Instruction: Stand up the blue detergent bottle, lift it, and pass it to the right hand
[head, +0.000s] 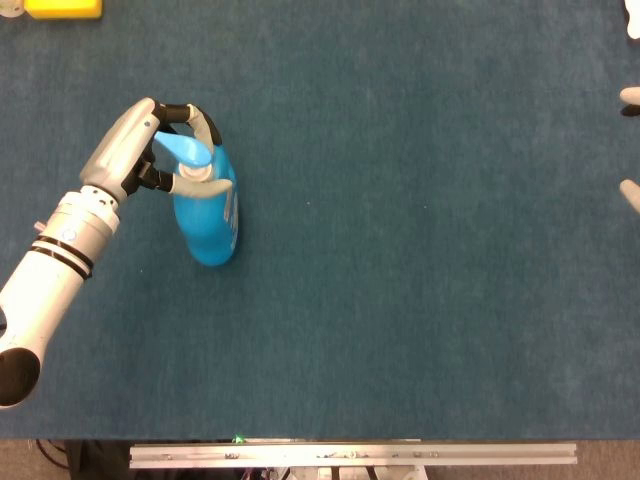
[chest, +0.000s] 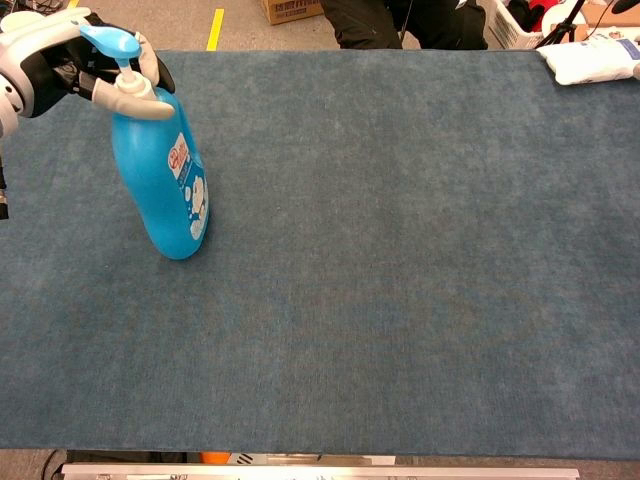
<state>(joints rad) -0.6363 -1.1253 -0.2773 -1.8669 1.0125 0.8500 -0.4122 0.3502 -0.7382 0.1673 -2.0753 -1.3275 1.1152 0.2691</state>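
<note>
Your left hand (head: 150, 150) grips the blue detergent bottle (head: 208, 215) at its neck, with the fingers (head: 205, 125) curled around the white pump collar just under the blue spout. In the chest view the same hand (chest: 60, 62) sits at the top left corner, its pale fingertips wrapped over the front of the collar while the bottle (chest: 158, 180) extends below them. The bottle is at the left side of the table (head: 420, 300), nearly upright but tilted a little, its base set further toward the table's near edge than its top. Its label faces the robot's right. Whether the base rests on the cloth or is just off it, you cannot tell from either view.

Your right hand (head: 629, 150) shows only as a few pale fingertips at the far right edge of the head view, well apart from the bottle. They are spread with nothing between them, so it reads as open.
</note>
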